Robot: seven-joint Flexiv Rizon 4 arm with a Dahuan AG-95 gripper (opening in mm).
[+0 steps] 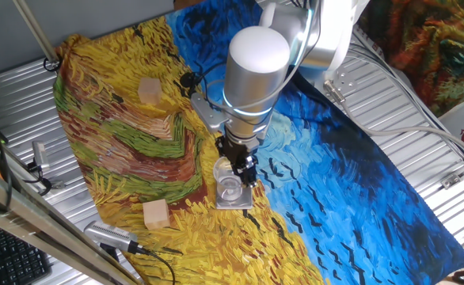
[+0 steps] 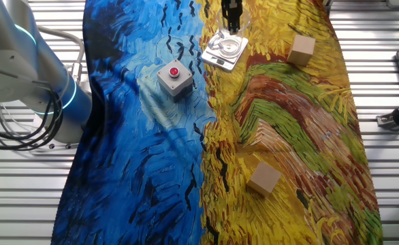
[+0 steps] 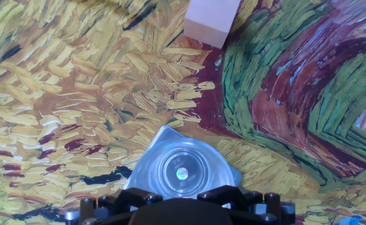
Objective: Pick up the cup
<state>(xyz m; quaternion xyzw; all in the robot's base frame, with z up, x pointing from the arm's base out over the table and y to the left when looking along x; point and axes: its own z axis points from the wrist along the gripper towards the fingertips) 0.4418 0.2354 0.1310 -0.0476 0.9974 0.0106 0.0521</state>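
Note:
The cup (image 1: pixel 228 182) is a small clear tumbler standing on a flat silver kitchen scale (image 1: pixel 237 202) on the painted cloth. My gripper (image 1: pixel 246 172) is held above the cup. Its black fingers stand close together at the cup's wall, narrower than the cup is wide. In the other fixed view the gripper (image 2: pixel 232 22) hangs above the far rim of the cup (image 2: pixel 231 45) on the scale (image 2: pixel 215 58). The hand view looks straight down into the cup (image 3: pixel 182 172), with the scale (image 3: pixel 147 170) under it and the gripper body along the bottom edge.
Wooden cubes lie on the yellow cloth: one near the cup (image 1: pixel 156 213), one further off (image 1: pixel 150 90). The near one also shows in the hand view (image 3: pixel 212 20). A grey box with a red button (image 2: pixel 174 77) stands on the blue part. A camera is mounted above the cloth's edge.

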